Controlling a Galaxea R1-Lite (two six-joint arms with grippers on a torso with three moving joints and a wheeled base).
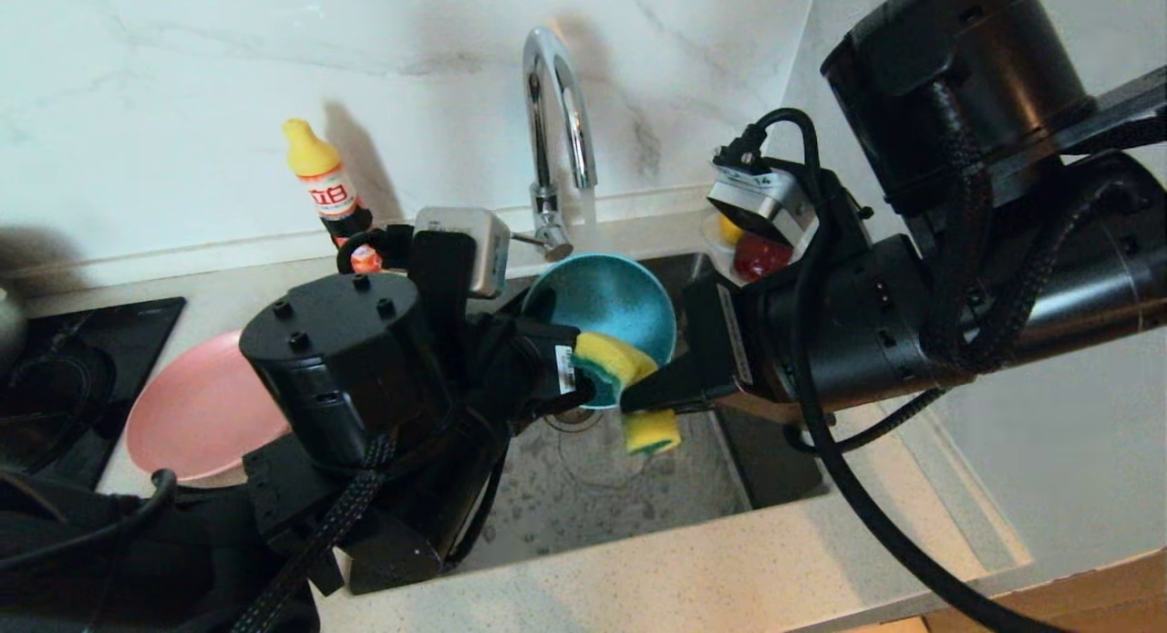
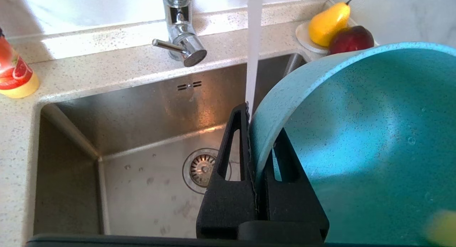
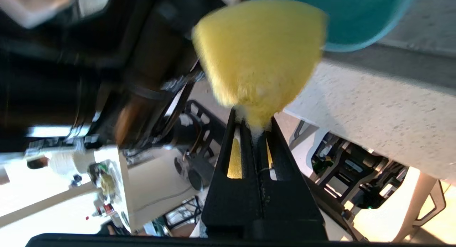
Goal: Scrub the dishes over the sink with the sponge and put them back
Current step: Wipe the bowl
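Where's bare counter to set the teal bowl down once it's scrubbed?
The front counter strip between sink and edge is bare. Crowded: back right corner with saucer, pear and red fruit; left side with pink plate and stovetop.

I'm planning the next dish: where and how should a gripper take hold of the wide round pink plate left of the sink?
Grip the wide round pink plate by its rim, one finger above and one beneath. It lies flat on the counter, so only the thin edge offers purchase. Its sink-side edge is hidden behind the left arm, so I can't judge the approach there.
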